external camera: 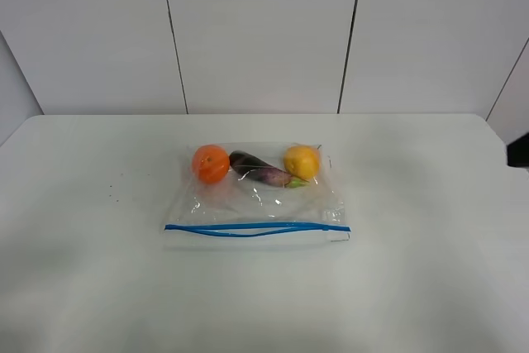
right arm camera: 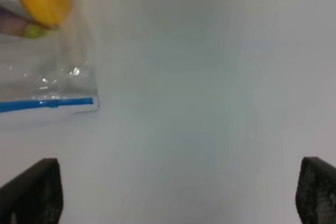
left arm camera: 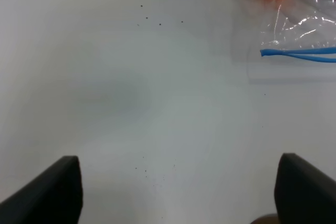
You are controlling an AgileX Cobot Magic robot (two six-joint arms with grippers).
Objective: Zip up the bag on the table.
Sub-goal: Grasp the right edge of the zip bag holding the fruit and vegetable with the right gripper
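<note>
The bag (external camera: pixel 256 196) lies flat near the middle of the desk (external camera: pixel 99 270), with its blue zip strip (external camera: pixel 256 227) along the edge facing the robot. Inside it, against the far edge, sit 3 items in a row: an orange (external camera: pixel 211 163) at the bag's left end, an aubergine (external camera: pixel 260 169) in the middle and a yellow fruit (external camera: pixel 302 161) at the right end.

The strip shows as 2 blue lines that part from the bag's left corner and bow away from each other along most of its length. They seem to run together only toward the right corner, where the right wrist view shows 1 line. So I judge the mouth mostly unsealed, and the zipping not yet begun.

Neither arm touches the bag. The left gripper (left arm camera: pixel 176 187) hangs over bare desk off the bag's left corner, jaws spread wide and empty. The right gripper (right arm camera: pixel 176 190) hangs likewise off the bag's right corner, jaws wide and holding nothing.

What is left is all of it: steady 1 end of the bag, then press or pinch the 2 tracks together along the whole strip.
</note>
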